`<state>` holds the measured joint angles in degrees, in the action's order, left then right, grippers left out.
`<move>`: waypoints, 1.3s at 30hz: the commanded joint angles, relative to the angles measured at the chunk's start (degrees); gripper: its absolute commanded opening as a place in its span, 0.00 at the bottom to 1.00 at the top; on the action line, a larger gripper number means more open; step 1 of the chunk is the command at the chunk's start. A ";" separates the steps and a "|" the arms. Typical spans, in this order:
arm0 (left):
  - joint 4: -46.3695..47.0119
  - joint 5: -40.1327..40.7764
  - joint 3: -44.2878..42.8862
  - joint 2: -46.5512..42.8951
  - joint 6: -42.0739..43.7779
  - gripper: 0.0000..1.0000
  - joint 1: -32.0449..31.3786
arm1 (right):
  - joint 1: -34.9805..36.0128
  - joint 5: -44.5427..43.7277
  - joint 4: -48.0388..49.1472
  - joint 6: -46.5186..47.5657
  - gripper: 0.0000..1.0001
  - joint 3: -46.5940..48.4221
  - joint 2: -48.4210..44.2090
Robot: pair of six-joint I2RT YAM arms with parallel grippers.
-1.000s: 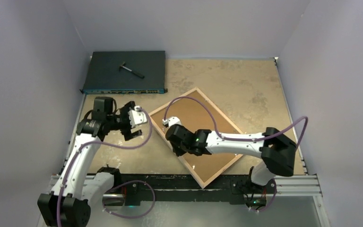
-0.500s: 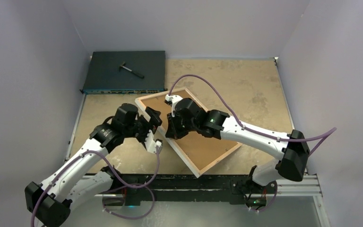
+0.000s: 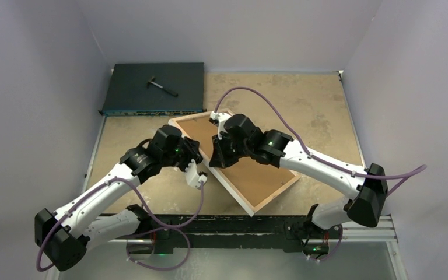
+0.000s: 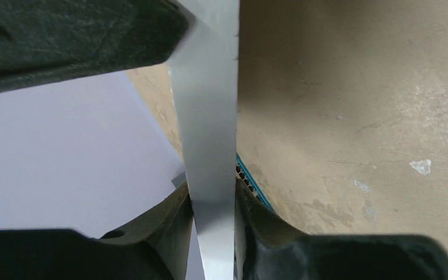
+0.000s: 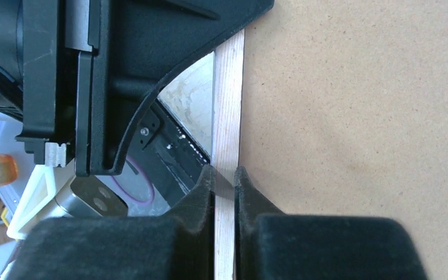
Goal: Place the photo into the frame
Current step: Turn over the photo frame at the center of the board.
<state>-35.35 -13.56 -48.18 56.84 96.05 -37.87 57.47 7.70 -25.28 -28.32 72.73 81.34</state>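
Frame held at its edges by both grippers, mid-table.
The frame (image 5: pixel 228 105) is back-side up, brown backing board (image 5: pixel 356 116) showing; right gripper (image 5: pixel 224 175) is clamped on its wood rail, left gripper (image 4: pixel 213 198) pinches its white edge, over the tan table (image 3: pixel 303 111).

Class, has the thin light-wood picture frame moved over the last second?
Yes. The thin rectangular light-wood frame has shifted left and toward the far side; its left corner is now closer to the flat dark rectangular box.
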 commanded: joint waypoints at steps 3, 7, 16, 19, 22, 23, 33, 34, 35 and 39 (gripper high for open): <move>-0.38 -1.51 -4.39 -1.00 -1.43 0.03 -1.67 | -0.41 -0.13 -0.53 3.64 0.47 6.57 -3.57; -4.78 -3.15 -8.87 -0.50 -6.70 0.00 -1.90 | -0.38 -4.35 -7.33 10.18 0.72 12.37 -4.20; -17.33 -7.87 -19.92 0.83 -21.77 0.00 -2.03 | 1.66 -4.81 -16.54 20.56 0.86 17.66 -7.85; -19.71 -8.70 -21.13 0.19 -24.12 0.00 -2.00 | 2.62 -3.43 -18.29 24.24 0.84 16.24 -9.14; -20.36 -8.59 -20.68 -1.26 -24.70 0.00 -1.99 | 3.16 -4.24 -21.42 26.64 0.83 16.87 -8.79; -20.41 -8.51 -20.62 -1.63 -24.76 0.00 -1.96 | 3.46 -4.50 -22.15 27.25 0.83 16.86 -8.55; -20.26 -8.39 -23.17 -1.46 -28.36 0.00 -2.04 | 8.46 -11.22 -21.32 34.30 0.80 10.18 -8.17; -20.07 -8.41 -23.27 -1.51 -28.67 0.00 -2.03 | 8.74 -11.97 -20.56 34.70 0.79 9.52 -8.40; -19.79 -8.49 -23.34 -1.54 -28.81 0.00 -2.02 | 8.98 -12.79 -19.74 35.07 0.78 8.80 -8.59; -17.09 -8.09 -23.29 -2.59 -30.34 0.00 -2.03 | 9.29 -18.80 -15.78 35.26 0.74 6.51 -8.32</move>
<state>-56.49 -18.68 -68.42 56.01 71.55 -39.92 66.39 -4.21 -45.67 4.56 80.60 73.45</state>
